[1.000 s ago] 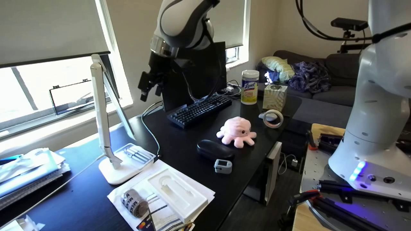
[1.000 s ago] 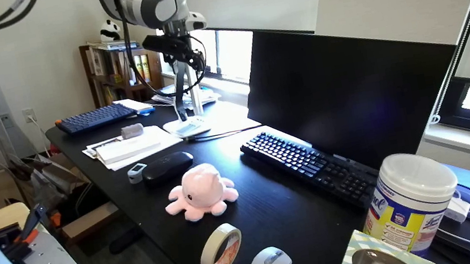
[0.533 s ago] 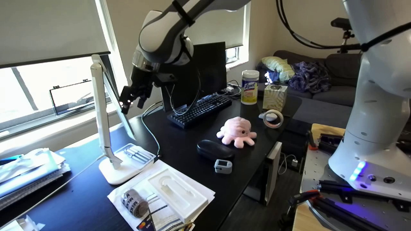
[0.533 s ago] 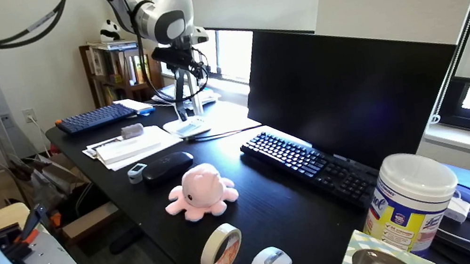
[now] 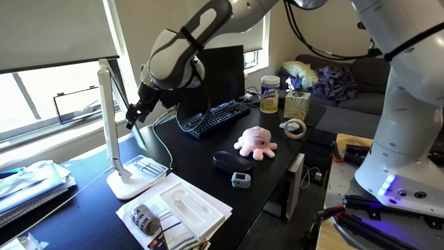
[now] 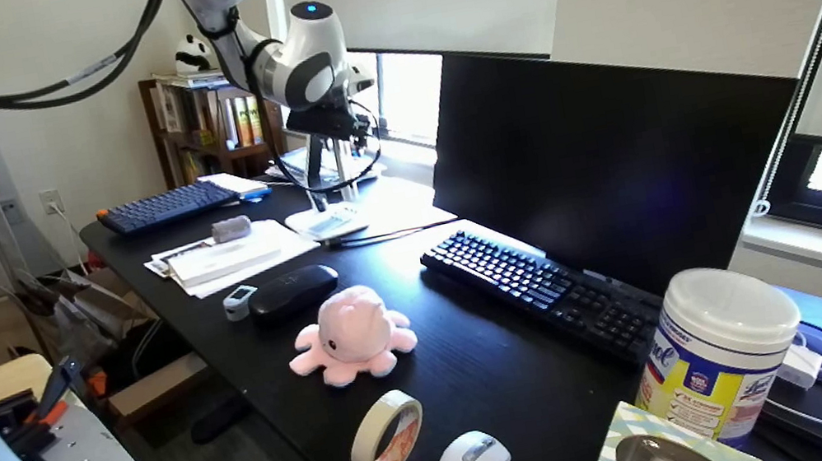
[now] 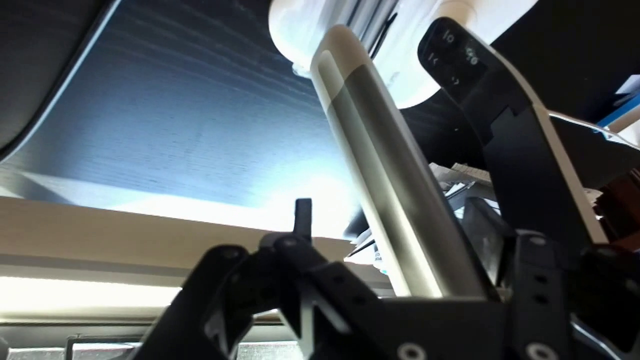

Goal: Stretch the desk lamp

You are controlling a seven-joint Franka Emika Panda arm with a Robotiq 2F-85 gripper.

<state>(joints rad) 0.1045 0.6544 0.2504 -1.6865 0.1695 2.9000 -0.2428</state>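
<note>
Wrist view: claw (image 7: 392, 225) spread apart, hinged bar (image 7: 385, 150) of the desk lamp (image 5: 110, 118) seemingly between its fingers (image 7: 303, 217), contact unclear; base (image 5: 137, 183) below the claw. Risk, I judge: if the bar resists unfolding, a hard pull could tip or drag the base.

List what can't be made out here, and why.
Lamp head, upper end: hidden by pincer, wrist view; contact unclear.
Robot arm, upper joints: cut off by top edge, both exterior views.
Card: cut off by bottom edge in an exterior view.
Gadget screen: too small in an exterior view.
</note>
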